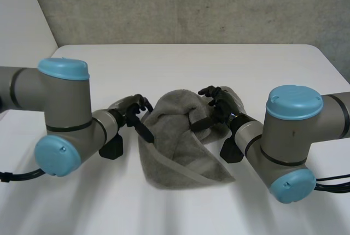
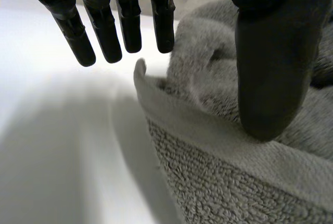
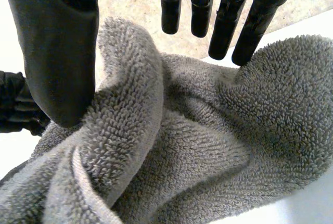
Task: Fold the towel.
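Fingers point(image 2: 130, 26) straight and apart, thumbs point(image 2: 270, 78) against towel point(image 1: 175, 131)

The towel point(image 1: 176, 142) lies bunched on the counter point(image 1: 191, 65), the left hand point(image 1: 131, 108) at its left edge, the right hand point(image 1: 224, 104) at its right.

No readable txt, labels, brands, nos. or signs in any view.
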`<state>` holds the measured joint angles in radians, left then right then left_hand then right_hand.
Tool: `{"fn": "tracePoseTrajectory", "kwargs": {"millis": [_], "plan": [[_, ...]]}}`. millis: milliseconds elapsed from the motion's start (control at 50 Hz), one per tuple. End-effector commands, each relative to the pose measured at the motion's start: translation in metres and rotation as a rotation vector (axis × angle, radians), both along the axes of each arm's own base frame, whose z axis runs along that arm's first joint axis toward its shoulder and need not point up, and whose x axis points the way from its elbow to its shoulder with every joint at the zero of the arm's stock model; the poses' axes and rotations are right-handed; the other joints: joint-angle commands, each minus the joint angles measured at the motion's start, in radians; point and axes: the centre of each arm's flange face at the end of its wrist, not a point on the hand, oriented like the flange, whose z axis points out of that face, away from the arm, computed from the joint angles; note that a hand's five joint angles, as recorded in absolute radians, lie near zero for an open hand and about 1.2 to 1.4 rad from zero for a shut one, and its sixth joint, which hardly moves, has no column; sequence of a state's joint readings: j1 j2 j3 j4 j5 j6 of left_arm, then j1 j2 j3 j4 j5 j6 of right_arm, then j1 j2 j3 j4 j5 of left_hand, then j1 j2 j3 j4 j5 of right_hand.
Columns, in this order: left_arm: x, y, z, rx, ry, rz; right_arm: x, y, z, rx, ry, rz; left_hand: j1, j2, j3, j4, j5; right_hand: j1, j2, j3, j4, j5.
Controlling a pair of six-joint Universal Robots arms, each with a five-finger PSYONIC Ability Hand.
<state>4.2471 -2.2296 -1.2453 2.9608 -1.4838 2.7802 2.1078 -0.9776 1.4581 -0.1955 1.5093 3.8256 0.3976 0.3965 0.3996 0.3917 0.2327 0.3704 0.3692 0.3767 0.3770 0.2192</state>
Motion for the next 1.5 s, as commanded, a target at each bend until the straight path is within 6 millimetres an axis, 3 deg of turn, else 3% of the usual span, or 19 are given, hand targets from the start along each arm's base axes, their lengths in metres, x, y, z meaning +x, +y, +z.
{"fn": "tracePoseTrajectory", "kwargs": {"millis": [20,60,120,200,220,340,380,460,540,640,660,700,760,840,980,1160,1200,1300,1500], "plan": [[0.001,-0.01,-0.026,0.026,-0.054,0.046,0.003,-0.005,-0.014,0.017,0.019,0.001,0.01,0.011,0.008,0.016,0.0,0.155,0.156,0.149,0.148,0.132],[0.002,-0.011,-0.029,0.025,-0.065,0.06,0.003,-0.005,-0.016,0.02,0.02,0.003,0.01,0.011,0.008,0.016,0.0,0.284,0.285,0.278,0.277,0.261],[0.003,-0.014,-0.029,0.013,-0.082,0.085,0.003,-0.005,-0.018,0.026,0.019,0.009,0.12,0.121,0.118,0.126,0.111,0.983,0.984,0.977,0.977,0.96],[0.003,-0.012,-0.017,-0.013,-0.068,0.086,0.002,-0.005,-0.003,0.005,-0.003,0.031,0.921,0.922,0.919,0.926,0.911,1.026,1.027,1.02,1.019,1.003],[0.003,-0.012,-0.017,-0.013,-0.068,0.086,0.002,-0.005,-0.003,0.005,-0.003,0.031,0.923,0.924,0.921,0.929,0.913,1.026,1.027,1.02,1.019,1.003],[0.006,-0.009,0.039,-0.13,0.001,0.09,0.002,-0.002,0.075,-0.215,-0.031,0.143,0.999,1.0,0.997,1.005,0.989,1.026,1.027,1.02,1.019,1.003],[0.007,-0.007,0.076,-0.217,0.051,0.088,-0.012,-0.011,0.118,-0.354,0.016,0.197,0.999,1.0,0.997,1.005,0.989,1.026,1.027,1.02,1.019,1.003],[0.005,-0.007,0.114,-0.317,0.11,0.066,-0.023,-0.01,0.166,-0.444,0.119,0.332,0.999,1.0,0.997,1.005,0.989,1.026,1.027,1.02,1.019,1.003],[-0.001,-0.011,0.143,-0.391,0.17,-0.002,-0.024,-0.014,0.178,-0.47,0.163,0.358,0.999,1.0,0.997,1.005,0.989,1.026,1.027,1.02,1.019,1.003],[-0.01,-0.003,0.122,-0.319,0.165,-0.065,-0.024,-0.011,0.146,-0.389,0.235,0.392,0.993,0.994,0.991,0.999,0.984,1.026,1.027,1.02,1.019,1.003],[-0.01,0.002,0.1,-0.256,0.139,-0.079,-0.024,-0.011,0.146,-0.389,0.236,0.392,0.688,0.689,0.686,0.694,0.678,1.026,1.027,1.02,1.019,1.003],[-0.01,0.002,0.1,-0.256,0.138,-0.079,-0.024,-0.009,0.132,-0.353,0.252,0.4,0.685,0.686,0.683,0.691,0.675,1.026,1.027,1.02,1.019,1.003],[-0.016,0.015,0.044,-0.126,0.071,-0.106,-0.026,-0.002,0.097,-0.264,0.297,0.428,0.169,0.17,0.167,0.175,0.159,1.026,1.027,1.02,1.019,1.003],[-0.021,0.016,0.018,-0.093,0.053,-0.116,-0.029,0.004,0.069,-0.193,0.337,0.448,0.148,0.149,0.146,0.154,0.138,1.026,1.027,1.02,1.019,1.003],[-0.023,0.013,-0.019,-0.039,0.021,-0.104,-0.037,0.005,0.058,-0.193,0.341,0.418,0.145,0.146,0.143,0.151,0.135,1.026,1.027,1.02,1.019,1.003],[-0.026,0.023,-0.019,-0.029,0.019,-0.122,-0.05,-0.003,0.055,-0.206,0.36,0.356,0.145,0.146,0.143,0.151,0.135,1.026,1.027,1.02,1.019,1.003],[-0.03,0.033,-0.011,-0.041,0.024,-0.15,-0.051,-0.003,0.051,-0.195,0.364,0.353,0.142,0.143,0.14,0.148,0.132,0.544,0.546,0.538,0.538,0.521],[-0.026,0.045,-0.007,-0.034,0.018,-0.162,-0.053,-0.008,0.05,-0.194,0.382,0.32,0.145,0.146,0.143,0.151,0.135,0.197,0.199,0.191,0.191,0.174],[-0.016,0.061,-0.007,-0.044,-0.044,-0.199,-0.062,-0.021,0.046,-0.206,0.431,0.271,0.148,0.149,0.146,0.154,0.138,0.143,0.144,0.137,0.137,0.12]]}}
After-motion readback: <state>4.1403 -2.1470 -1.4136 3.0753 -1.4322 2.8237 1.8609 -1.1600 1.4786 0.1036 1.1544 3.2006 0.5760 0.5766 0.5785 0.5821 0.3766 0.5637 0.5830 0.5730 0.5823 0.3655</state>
